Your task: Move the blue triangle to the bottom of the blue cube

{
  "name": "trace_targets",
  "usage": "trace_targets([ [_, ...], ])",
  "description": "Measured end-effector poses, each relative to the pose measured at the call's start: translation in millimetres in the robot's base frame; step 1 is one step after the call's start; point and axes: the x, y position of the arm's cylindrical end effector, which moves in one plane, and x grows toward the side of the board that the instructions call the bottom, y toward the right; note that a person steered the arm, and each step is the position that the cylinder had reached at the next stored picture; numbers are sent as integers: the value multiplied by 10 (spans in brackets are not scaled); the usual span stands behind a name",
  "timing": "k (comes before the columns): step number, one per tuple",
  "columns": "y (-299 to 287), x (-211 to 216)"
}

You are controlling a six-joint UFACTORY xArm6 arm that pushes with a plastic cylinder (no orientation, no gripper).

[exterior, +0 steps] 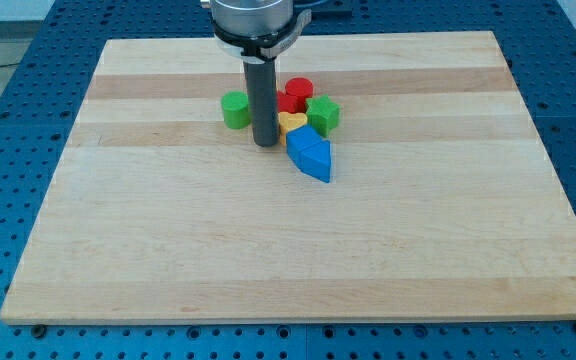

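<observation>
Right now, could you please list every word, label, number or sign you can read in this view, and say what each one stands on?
None: no readable text shows on the wooden board, the blue triangle, the blue cube, the other blocks, the rod above my tip, or the perforated blue table.

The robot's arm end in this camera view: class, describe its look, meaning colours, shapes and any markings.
A silver-grey round metal housing with a black lower collar enters from the view's top. From it hangs a straight, dark grey cylindrical rod, smooth and plain, ending at my tip. No pincer, cables or markings show.
</observation>
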Motion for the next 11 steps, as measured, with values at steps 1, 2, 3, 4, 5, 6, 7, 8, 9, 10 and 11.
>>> trace_targets([
  [1,-251,106],
  [2,-449,516],
  [3,12,800],
  [4,929,938],
  [5,1577,861],
  [6,1439,475],
  [7,931,351],
  [8,442,351],
  [9,300,354],
  [10,280,361],
  [11,158,361],
])
